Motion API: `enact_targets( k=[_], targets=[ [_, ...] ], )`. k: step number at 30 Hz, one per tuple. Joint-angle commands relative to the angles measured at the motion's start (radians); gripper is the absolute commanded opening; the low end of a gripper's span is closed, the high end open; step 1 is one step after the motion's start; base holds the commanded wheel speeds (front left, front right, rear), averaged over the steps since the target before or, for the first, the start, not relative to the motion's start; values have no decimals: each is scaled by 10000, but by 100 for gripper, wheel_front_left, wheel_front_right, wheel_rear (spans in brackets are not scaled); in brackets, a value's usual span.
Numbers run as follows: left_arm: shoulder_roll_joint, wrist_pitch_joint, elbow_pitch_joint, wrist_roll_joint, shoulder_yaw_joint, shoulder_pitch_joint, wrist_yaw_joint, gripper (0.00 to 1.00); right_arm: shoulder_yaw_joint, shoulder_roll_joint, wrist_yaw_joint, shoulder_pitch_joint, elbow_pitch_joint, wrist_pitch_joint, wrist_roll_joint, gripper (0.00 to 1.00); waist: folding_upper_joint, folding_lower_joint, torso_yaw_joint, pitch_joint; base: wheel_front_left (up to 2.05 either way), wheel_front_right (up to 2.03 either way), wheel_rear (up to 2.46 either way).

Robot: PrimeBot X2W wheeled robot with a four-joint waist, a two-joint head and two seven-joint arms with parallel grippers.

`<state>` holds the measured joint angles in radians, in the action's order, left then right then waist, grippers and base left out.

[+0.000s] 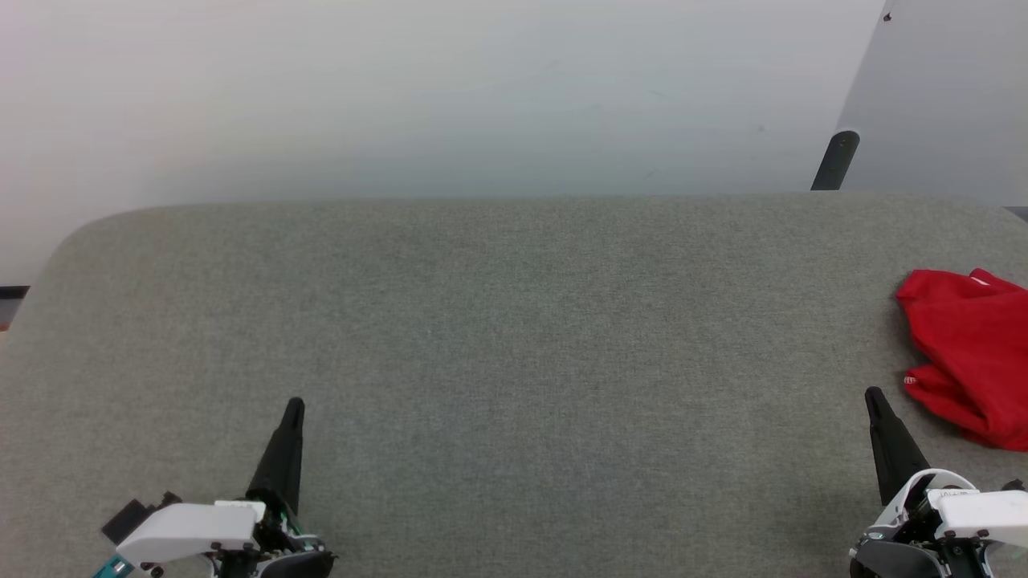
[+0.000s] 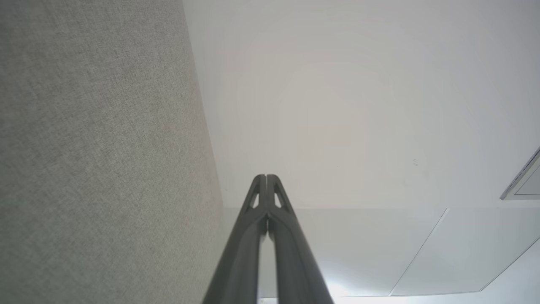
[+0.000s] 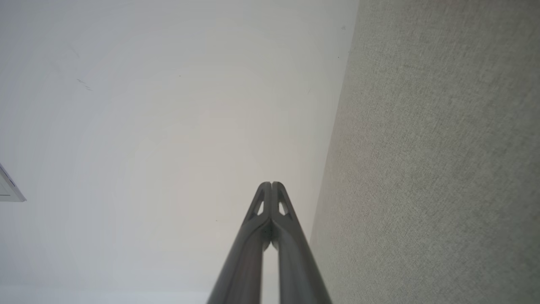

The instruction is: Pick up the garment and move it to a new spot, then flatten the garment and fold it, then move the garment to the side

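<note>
Garment (image 1: 968,353): a crumpled red heap with a glimpse of white trim, lying at three o'clock in my head view and cut off by the picture's right edge.
Surface (image 1: 514,321): grey woven fabric with a rounded far corner at ten o'clock. The red heap rests on its right end, and bare cloth runs from there toward nine o'clock.
Right gripper (image 1: 873,395): at five o'clock, near the heap's lower left corner but apart from it, pointing toward twelve. My two dark fingers are pressed together with nothing between them. My right wrist view shows the tips meeting, with grey fabric on the right.
Left gripper (image 1: 294,405): at seven o'clock, well apart from the red heap, fingers likewise pressed together and empty.
Black post (image 1: 835,160): past the far edge at one o'clock, slanting beside a pale panel.
</note>
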<state>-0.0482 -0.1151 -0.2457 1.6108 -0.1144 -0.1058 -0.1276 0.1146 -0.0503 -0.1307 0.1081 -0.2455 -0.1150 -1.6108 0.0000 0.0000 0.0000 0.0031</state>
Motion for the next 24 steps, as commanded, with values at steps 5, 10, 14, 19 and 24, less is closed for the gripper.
enact_targets(
  k=[5,10,14,19,24],
  targets=[
    [-2,-24,-9,30,-16,-93,-57,0,-2,25,0,33,18,-19,-40,0,0,0,0,0,0,0,0],
    [-4,-23,-9,29,-14,-93,-57,0,-2,25,0,33,18,-19,-40,0,0,0,0,0,0,0,0],
    [-4,-22,-9,32,-13,-93,-57,0,-2,25,0,33,18,-19,-40,0,0,0,0,0,0,0,0],
    [-4,-22,-9,31,-11,-93,-57,0,-3,25,0,33,18,-19,-41,0,0,0,0,0,0,0,0],
    [-4,-21,-8,32,-10,-93,-57,0,-3,25,0,33,18,-19,-41,0,0,0,0,0,0,0,0]
  ],
)
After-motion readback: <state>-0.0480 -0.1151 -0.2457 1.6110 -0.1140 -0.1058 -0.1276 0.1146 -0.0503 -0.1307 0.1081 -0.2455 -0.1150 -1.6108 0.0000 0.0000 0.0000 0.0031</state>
